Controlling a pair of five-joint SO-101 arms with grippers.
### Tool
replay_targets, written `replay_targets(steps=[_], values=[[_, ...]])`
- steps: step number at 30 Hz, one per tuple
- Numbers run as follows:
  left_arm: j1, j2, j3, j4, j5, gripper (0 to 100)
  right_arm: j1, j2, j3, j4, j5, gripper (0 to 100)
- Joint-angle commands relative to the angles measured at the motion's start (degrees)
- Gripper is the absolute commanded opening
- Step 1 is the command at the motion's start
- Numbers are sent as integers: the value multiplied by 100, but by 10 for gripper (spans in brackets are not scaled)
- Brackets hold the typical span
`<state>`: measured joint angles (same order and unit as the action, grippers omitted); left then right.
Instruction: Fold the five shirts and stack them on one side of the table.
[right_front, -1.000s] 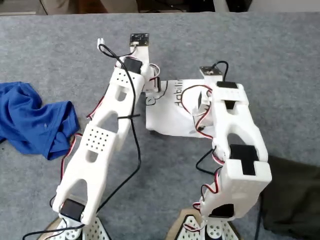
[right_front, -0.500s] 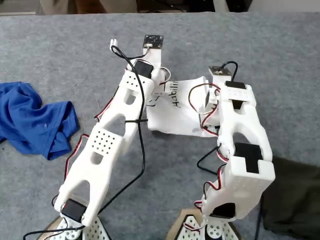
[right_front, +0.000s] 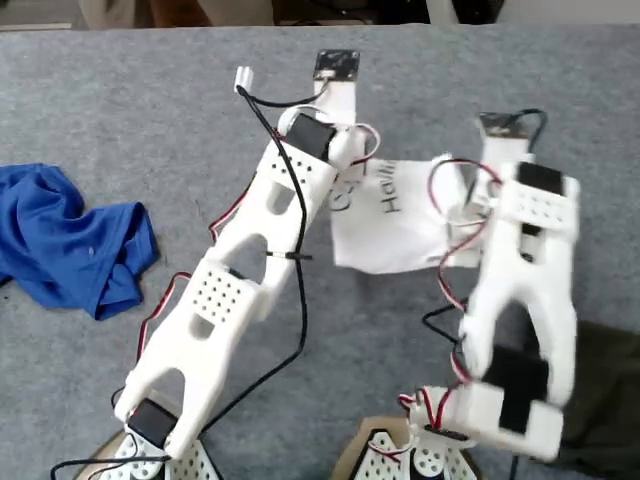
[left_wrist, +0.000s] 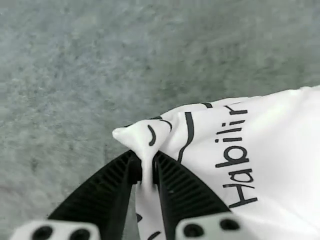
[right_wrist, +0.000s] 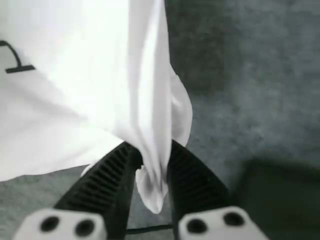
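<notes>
Since the white shirt (right_front: 400, 228) is light and floppy, corner grips look right: left gripper (left_wrist: 145, 167) and right gripper (right_wrist: 150, 157) each pinch a bunched edge tight, cloth slung between them over the table (right_front: 150, 100), centre-right.

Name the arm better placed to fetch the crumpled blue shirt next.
Left, probably: the crumpled blue cloth shirt lies on its side. The left pincer and right pincer are both shut on the white printed shirt, so release comes first.
</notes>
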<state>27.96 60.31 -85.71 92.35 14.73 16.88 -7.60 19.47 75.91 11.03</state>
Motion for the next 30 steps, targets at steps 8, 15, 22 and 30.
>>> replay_targets(steps=[8,15,22,30], values=[[1073,-971,-369,-132,774,18,1657,-1701,277,466,870,5],[2101,-971,-352,-607,774,18,3670,-2325,479,519,1732,5],[2954,-910,-343,-1064,774,18,5666,-2396,488,167,2286,5],[3560,-910,703,-1978,774,18,7064,-2387,505,-571,2435,5]])
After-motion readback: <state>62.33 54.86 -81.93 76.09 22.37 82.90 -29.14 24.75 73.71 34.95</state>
